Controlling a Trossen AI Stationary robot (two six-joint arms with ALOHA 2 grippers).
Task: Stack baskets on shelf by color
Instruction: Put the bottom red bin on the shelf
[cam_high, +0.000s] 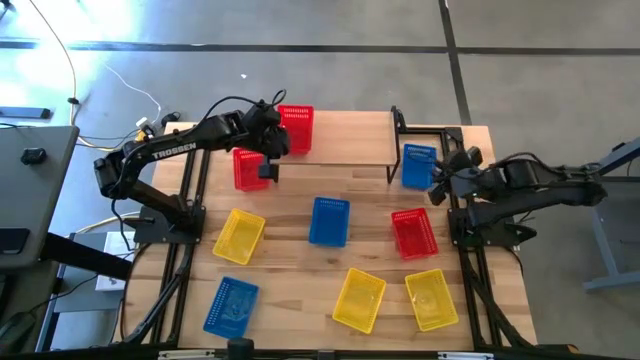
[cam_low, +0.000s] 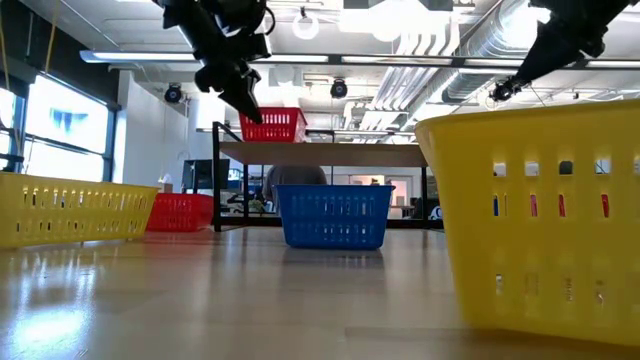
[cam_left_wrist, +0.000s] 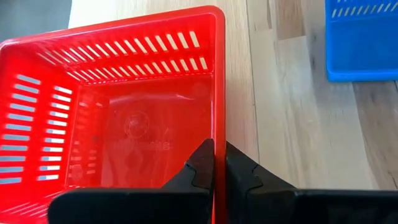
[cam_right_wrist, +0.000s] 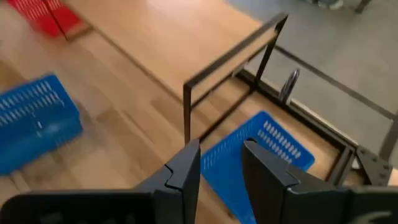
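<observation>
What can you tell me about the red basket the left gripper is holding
The red basket is a small rectangular plastic tub with slotted sides, a solid glossy floor and a rounded rim. It is empty and sits open side up. The left gripper is shut on one short wall, one finger inside and one outside. In the high view it sits on the shelf board's left end, and another red basket stands on the table in front. It rests on the shelf, not on the table.

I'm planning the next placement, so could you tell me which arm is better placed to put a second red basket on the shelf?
The left. Its tool is already closed on the rim of a red basket, which sits on the shelf end. The right tool is open above a blue basket.
</observation>
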